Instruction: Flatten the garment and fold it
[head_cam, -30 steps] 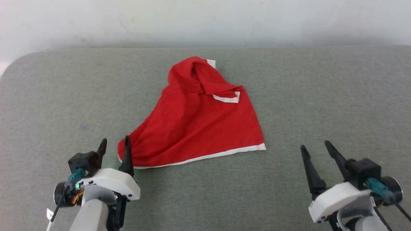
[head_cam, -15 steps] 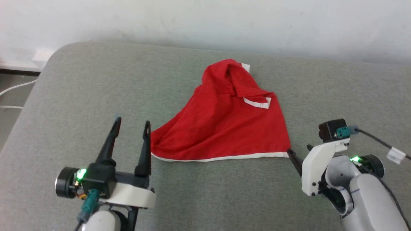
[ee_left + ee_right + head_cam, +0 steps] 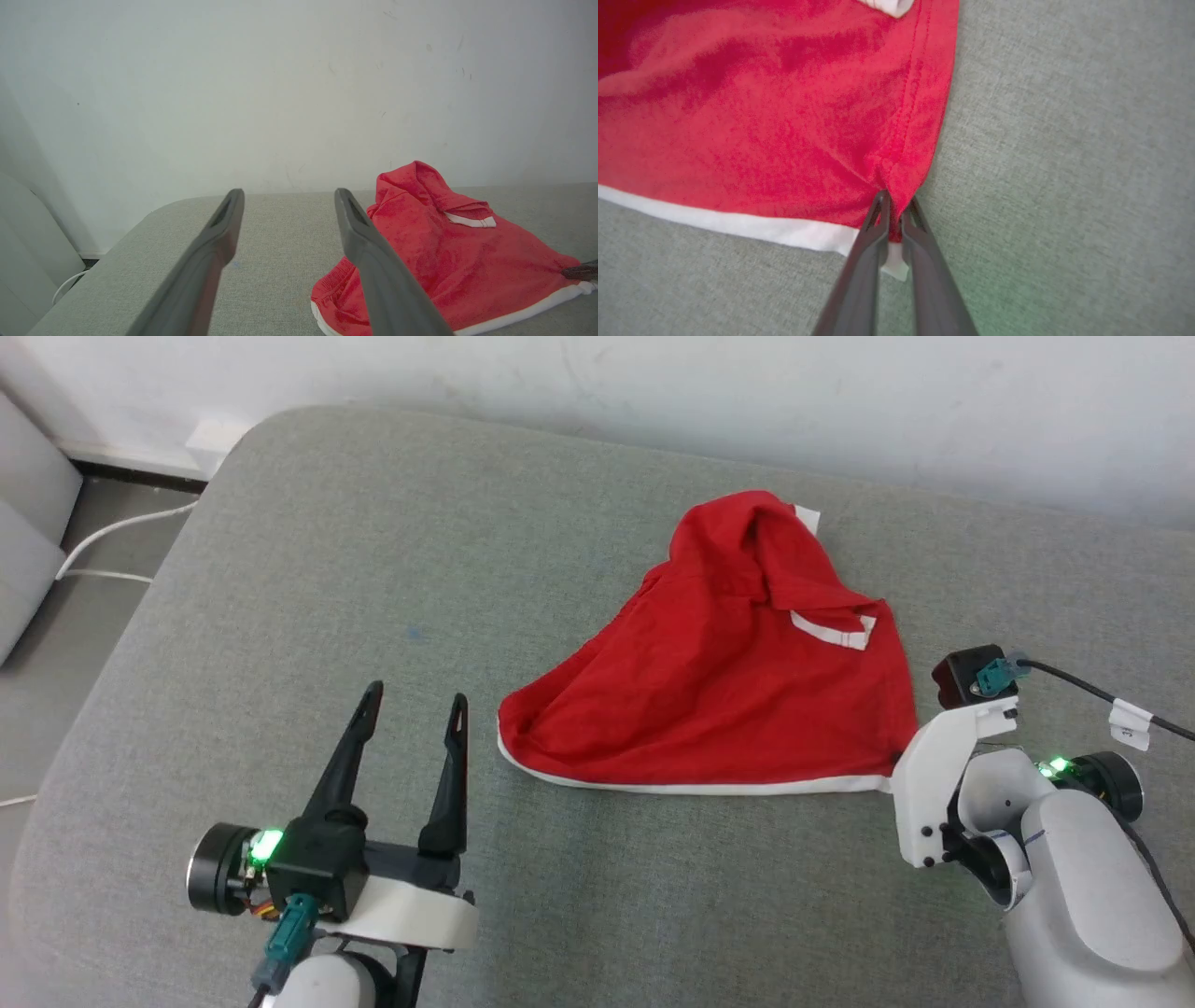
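Red garment [image 3: 728,709], corner pinched by right hand [image 3: 893,210]

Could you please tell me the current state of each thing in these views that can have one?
Garment, crumpled and unfolded, its top bunched over itself, white-trimmed hem along the near side.
Left gripper, open, holding nothing, beside the garment's left end and apart from it.
Right gripper, shut on the garment's right hem corner.
Grey padded surface, bearing the garment.
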Motion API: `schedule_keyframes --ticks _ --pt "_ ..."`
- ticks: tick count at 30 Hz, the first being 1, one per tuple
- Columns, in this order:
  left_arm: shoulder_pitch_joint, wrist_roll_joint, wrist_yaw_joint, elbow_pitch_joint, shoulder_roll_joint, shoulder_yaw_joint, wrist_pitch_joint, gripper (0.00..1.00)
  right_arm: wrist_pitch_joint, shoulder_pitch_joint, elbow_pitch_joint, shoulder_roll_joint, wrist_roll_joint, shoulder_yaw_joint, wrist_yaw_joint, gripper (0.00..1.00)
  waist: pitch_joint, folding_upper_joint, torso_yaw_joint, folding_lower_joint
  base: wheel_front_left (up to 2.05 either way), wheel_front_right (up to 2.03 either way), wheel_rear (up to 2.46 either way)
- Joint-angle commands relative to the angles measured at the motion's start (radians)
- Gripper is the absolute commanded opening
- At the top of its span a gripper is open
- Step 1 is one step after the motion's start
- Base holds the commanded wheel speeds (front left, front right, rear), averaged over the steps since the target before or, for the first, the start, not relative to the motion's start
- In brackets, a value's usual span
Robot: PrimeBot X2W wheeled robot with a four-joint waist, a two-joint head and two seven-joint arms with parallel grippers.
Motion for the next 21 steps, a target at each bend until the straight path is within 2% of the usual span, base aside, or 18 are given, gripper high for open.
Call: schedule_keyframes --ticks 1,9,17,21 --pt "0.003 0.003 -0.006 0.007 -0.007 0.004 -0.005 1.0 -0.003 0.022 0.036 -0.002 -0.011 -0.009 -0.002 0.0 0.003 -0.0002 0.002 0.0 0.0 0.0 0.0" --pt "0.02 0.001 -0.019 0.033 -0.009 0.02 -0.005 1.0 -0.025 0.063 0.015 -0.023 0.002 -0.047 -0.002 0.0 -0.032 -0.0002 -0.055 0.0 0.0 0.0 0.0" --pt "0.029 0.002 -0.038 0.058 -0.013 0.022 -0.005 1.0 0.054 0.146 -0.082 -0.092 0.054 -0.152 -0.002 0.0 -0.053 -0.0002 -0.127 0.0 0.0 0.0 0.0" --pt "0.017 -0.001 -0.045 0.065 -0.018 0.018 -0.005 1.0 0.049 0.169 -0.123 -0.101 0.064 -0.2 -0.002 0.0 -0.039 -0.0002 -0.139 0.0 0.0 0.0 0.0"
